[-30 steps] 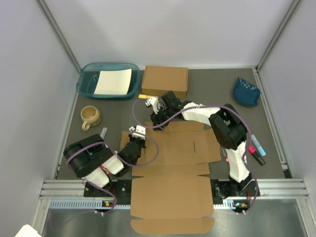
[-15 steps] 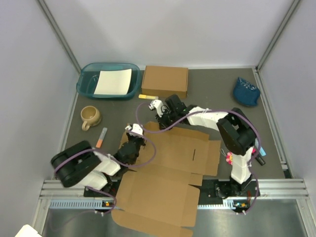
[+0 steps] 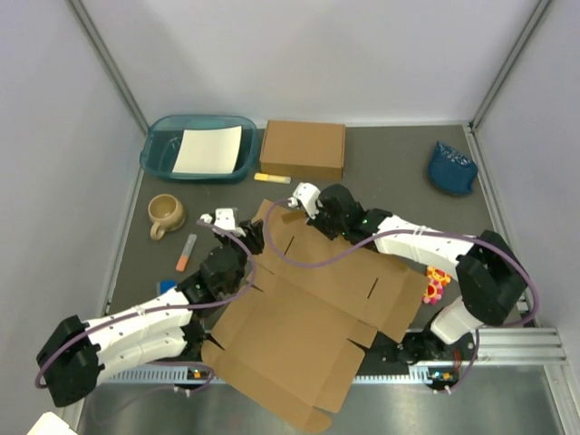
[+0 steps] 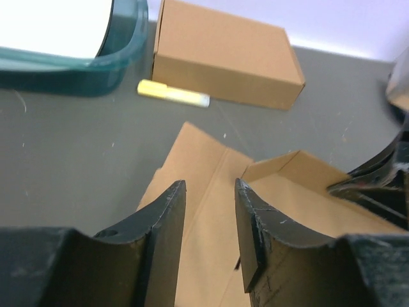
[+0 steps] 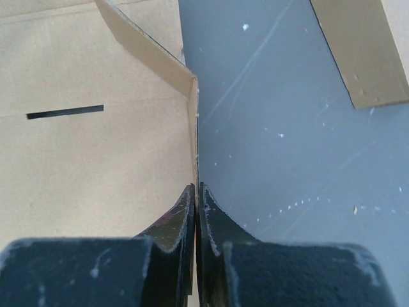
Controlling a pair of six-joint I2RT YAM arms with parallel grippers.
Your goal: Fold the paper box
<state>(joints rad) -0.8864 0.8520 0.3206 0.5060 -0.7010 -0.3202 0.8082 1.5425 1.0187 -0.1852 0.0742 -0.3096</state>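
The paper box (image 3: 308,308) is a flat brown die-cut sheet lying askew, its near end over the table's front edge. One side flap at its far left corner stands upright. My right gripper (image 3: 321,222) is shut on that flap's edge, and the thin cardboard (image 5: 96,160) runs straight into the closed fingers (image 5: 197,187). My left gripper (image 3: 251,237) hovers open above the sheet's left flap (image 4: 211,166). Bare cardboard shows through the gap between its fingers (image 4: 209,187), and it grips nothing.
A closed brown box (image 3: 303,149) sits at the back, with a yellow marker (image 3: 272,178) in front of it. A teal tray (image 3: 159,149) holds white paper (image 3: 208,149). Also here are a mug (image 3: 167,214), an orange pen (image 3: 186,252), a blue object (image 3: 451,168) and a red-yellow toy (image 3: 436,284).
The sheet has swung clockwise and slid left. My left gripper opened and rose. My right gripper closed on the raised flap, with its arm stretched low across the sheet.
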